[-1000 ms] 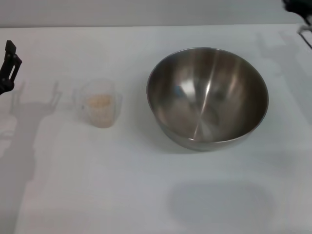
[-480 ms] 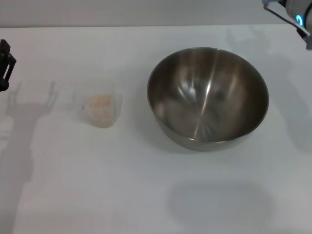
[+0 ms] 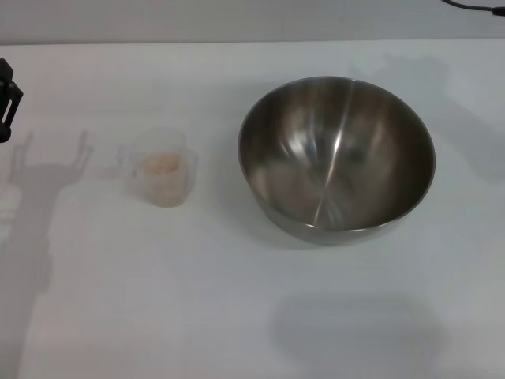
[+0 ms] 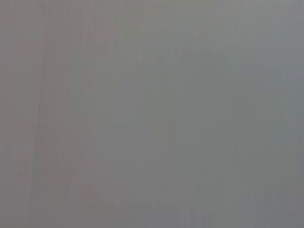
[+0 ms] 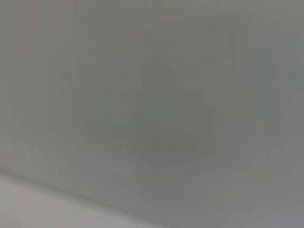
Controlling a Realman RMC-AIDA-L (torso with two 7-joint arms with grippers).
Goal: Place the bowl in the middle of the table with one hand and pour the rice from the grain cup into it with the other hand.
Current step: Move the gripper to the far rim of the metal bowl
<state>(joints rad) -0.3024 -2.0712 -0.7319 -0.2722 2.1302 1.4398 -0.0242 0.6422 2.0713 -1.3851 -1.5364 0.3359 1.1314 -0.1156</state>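
Note:
The steel bowl (image 3: 336, 158) stands upright on the white table (image 3: 237, 300), right of the middle, and its shiny inside is empty. The clear grain cup (image 3: 162, 175) stands upright to the bowl's left, with beige rice (image 3: 160, 164) in it. My left gripper (image 3: 6, 99) shows only as a black part at the far left edge, well left of the cup and holding nothing. My right gripper is out of view. The left wrist view shows only plain grey; the right also shows a pale strip at the lower left.
A thin black cable (image 3: 473, 6) crosses the top right corner. The left arm's shadow (image 3: 39, 181) lies on the table left of the cup. The table's far edge (image 3: 237, 41) meets a grey wall.
My right arm has drawn back out of the top right corner. My left gripper has slid slightly further left. The bowl and the cup have not moved.

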